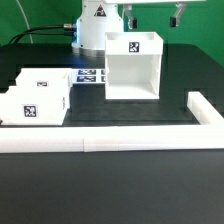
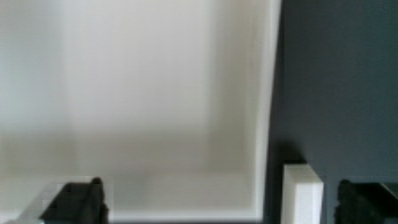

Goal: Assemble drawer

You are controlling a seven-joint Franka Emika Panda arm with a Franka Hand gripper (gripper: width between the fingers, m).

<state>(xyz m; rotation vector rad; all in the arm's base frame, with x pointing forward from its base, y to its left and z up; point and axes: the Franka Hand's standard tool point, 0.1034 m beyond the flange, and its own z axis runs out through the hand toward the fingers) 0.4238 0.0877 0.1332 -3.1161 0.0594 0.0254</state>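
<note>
We see jaws wide above the case (image 1: 131, 72); front tray (image 1: 30, 106), rear tray (image 1: 48, 84) and border rail (image 1: 110, 141) crowd the bench (image 1: 150, 185).

It looked like a robotics lab bench, not a home or a shop: a white robot arm (image 1: 95, 22) stood at the back of a plain black table (image 1: 110, 190), with a blue light (image 1: 76, 38) glowing by its foot. The white plastic pieces set out there, a cube-like case (image 1: 133, 75), the nearer tray (image 1: 30, 105) and the farther tray (image 1: 45, 85), were blank apart from the printed black-and-white square tags I could see on the case and both trays. The marker board (image 1: 90, 76) lay flat on the table with more such tags, and a long low white border rail (image 1: 110, 142) edged the working area.
</note>
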